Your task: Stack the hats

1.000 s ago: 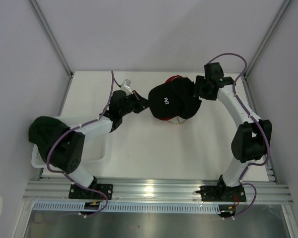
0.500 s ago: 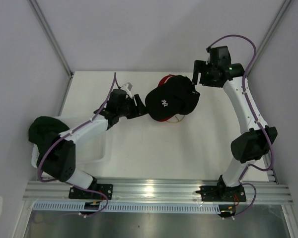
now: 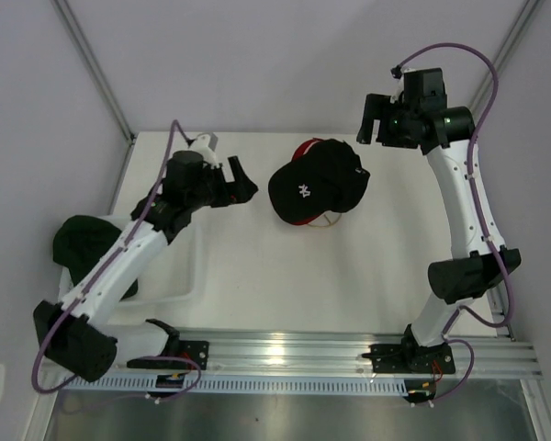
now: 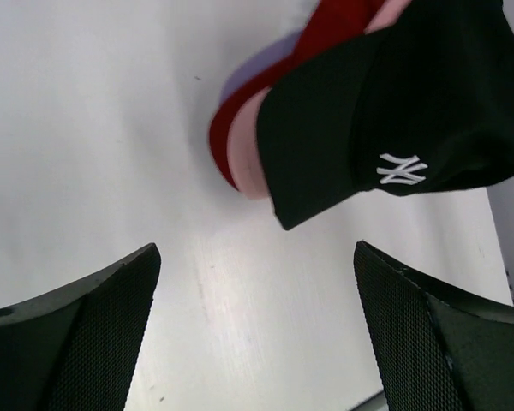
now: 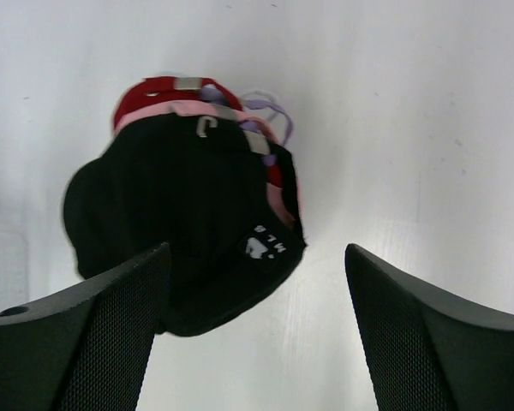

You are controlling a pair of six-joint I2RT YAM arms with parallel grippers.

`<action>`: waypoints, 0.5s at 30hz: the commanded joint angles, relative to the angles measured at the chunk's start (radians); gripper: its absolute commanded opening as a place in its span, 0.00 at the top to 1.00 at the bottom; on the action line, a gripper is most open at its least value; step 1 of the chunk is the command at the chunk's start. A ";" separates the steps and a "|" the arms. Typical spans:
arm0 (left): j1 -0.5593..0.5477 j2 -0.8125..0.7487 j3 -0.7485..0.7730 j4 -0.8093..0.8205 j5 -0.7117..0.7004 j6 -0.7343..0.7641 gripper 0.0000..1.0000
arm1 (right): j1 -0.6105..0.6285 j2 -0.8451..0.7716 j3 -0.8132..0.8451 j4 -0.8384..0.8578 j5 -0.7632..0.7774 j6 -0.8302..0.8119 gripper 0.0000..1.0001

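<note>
A black hat with a white logo (image 3: 314, 184) tops a stack at the table's back centre, and nothing holds it. Under it show the red hat (image 4: 325, 34), the pink hat (image 4: 250, 145) and the lavender hat (image 4: 248, 77). My left gripper (image 3: 243, 181) hangs open just left of the stack, with bare table between its fingers (image 4: 111, 334). My right gripper (image 3: 372, 124) is open and raised behind the stack's right side, looking down on the black hat (image 5: 171, 223). A dark green hat (image 3: 83, 243) lies in the tray on the left.
The white tray (image 3: 179, 285) stands at the left edge, under my left arm. A thin looped hat strap (image 3: 329, 223) pokes out beneath the stack's near side. Grey walls close in the back and both sides of the table.
Both grippers opened, let go of the black hat and drew away: the left back to the left, the right up toward the back right. The black hat stays on the stack.
</note>
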 commanded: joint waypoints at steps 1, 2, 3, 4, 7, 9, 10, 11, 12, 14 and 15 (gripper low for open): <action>0.067 -0.117 0.058 -0.191 -0.147 0.049 0.04 | 0.028 -0.050 0.059 0.023 -0.131 -0.021 0.14; 0.085 -0.176 0.055 -0.217 -0.180 0.049 0.03 | 0.067 -0.045 0.073 0.025 -0.116 -0.032 0.14; 0.105 -0.210 0.047 -0.240 -0.212 0.040 0.00 | 0.094 -0.039 0.084 0.022 -0.098 -0.044 0.14; 0.168 -0.241 0.041 -0.289 -0.255 0.034 0.01 | 0.121 -0.030 0.099 0.014 -0.076 -0.064 0.13; 0.295 -0.348 0.022 -0.371 -0.298 0.022 0.01 | 0.198 0.015 0.156 -0.017 -0.033 -0.075 0.11; 0.427 -0.405 0.003 -0.437 -0.319 0.023 0.01 | 0.207 0.027 0.167 -0.020 -0.060 -0.061 0.11; 0.531 -0.421 -0.004 -0.463 -0.338 0.026 0.00 | 0.210 0.030 0.160 -0.017 -0.071 -0.055 0.11; 0.573 -0.436 -0.023 -0.472 -0.352 0.025 0.00 | 0.209 0.029 0.154 -0.003 -0.094 -0.047 0.10; 0.611 -0.462 -0.042 -0.480 -0.362 0.017 0.00 | 0.210 0.024 0.144 0.005 -0.103 -0.043 0.10; 0.720 -0.487 -0.085 -0.487 -0.394 0.000 0.01 | 0.213 0.003 0.096 0.025 -0.134 -0.030 0.10; 0.755 -0.499 -0.112 -0.483 -0.402 -0.017 0.00 | 0.212 -0.007 0.073 0.055 -0.175 -0.017 0.09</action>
